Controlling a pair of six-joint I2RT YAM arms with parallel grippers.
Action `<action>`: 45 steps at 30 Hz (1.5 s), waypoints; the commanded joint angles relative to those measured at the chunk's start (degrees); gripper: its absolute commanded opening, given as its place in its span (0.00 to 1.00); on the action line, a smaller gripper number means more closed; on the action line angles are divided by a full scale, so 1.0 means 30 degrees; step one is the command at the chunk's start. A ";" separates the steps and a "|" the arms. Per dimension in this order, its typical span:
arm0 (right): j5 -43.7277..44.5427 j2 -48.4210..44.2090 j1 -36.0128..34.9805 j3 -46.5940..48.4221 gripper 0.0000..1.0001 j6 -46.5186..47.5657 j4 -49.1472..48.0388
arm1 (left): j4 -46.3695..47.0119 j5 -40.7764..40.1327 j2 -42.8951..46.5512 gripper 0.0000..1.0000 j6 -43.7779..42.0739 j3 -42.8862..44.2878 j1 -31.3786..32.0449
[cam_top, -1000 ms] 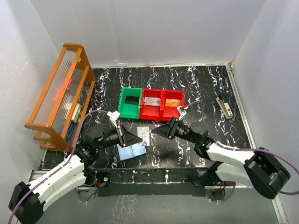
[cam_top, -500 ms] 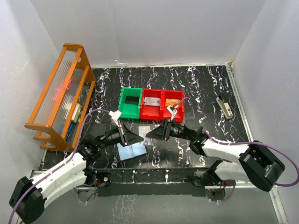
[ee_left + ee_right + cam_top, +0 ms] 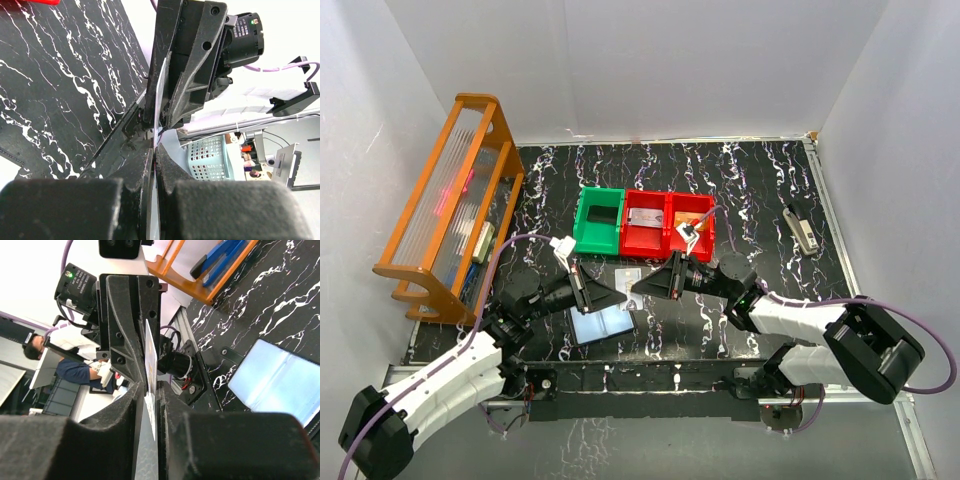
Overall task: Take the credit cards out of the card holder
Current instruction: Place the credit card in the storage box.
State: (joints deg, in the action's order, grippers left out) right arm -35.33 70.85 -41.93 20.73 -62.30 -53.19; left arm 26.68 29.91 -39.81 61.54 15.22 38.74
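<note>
A pale credit card hangs edge-on in the air between both arms. My left gripper is shut on its near-left end; the left wrist view shows the card running out from my left gripper into the opposite jaws. My right gripper meets it from the right, and in the right wrist view its fingers press both faces of the card. The card holder lies open on the table below, its light-blue panels up.
A green bin holds a black card. Two red bins beside it hold a grey card and an orange card. An orange rack stands at the left, and a small grey object lies at the right.
My right gripper moved left to the card held by my left gripper and its jaws narrowed onto it. The left gripper stayed shut on the card.
</note>
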 commanded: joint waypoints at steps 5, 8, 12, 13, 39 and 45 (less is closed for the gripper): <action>-0.0763 -0.0318 -0.0046 0.0262 0.01 -0.0344 -0.1924 | 0.0627 0.0340 0.0302 0.00 0.0160 -0.0231 0.0035; 0.0059 -0.0939 -0.0052 0.0304 0.00 0.0309 -0.0462 | -0.0223 0.0062 0.0556 0.14 -0.0282 -0.0114 0.0035; 0.1551 -0.2179 -0.0050 0.0449 0.00 0.1473 0.2228 | -0.3294 -0.0955 0.1111 0.52 -0.1751 0.0858 0.0035; 0.1941 -0.2491 -0.0051 0.0528 0.00 0.1818 0.2938 | -0.4340 -0.1406 0.1329 0.59 -0.2128 0.1109 0.0035; 1.5325 0.2300 -0.1636 1.2597 0.00 2.1733 1.8207 | -1.8515 -1.1322 0.1610 0.99 -0.3345 0.3968 0.0035; 1.6511 0.4461 -0.2075 1.3460 0.00 2.8156 1.6700 | -1.8117 -1.0054 0.1222 0.99 -0.3708 0.4111 0.0034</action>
State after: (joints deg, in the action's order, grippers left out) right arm 9.56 82.17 -47.53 57.69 5.19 0.75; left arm -26.63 -1.91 -35.44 51.03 25.82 38.74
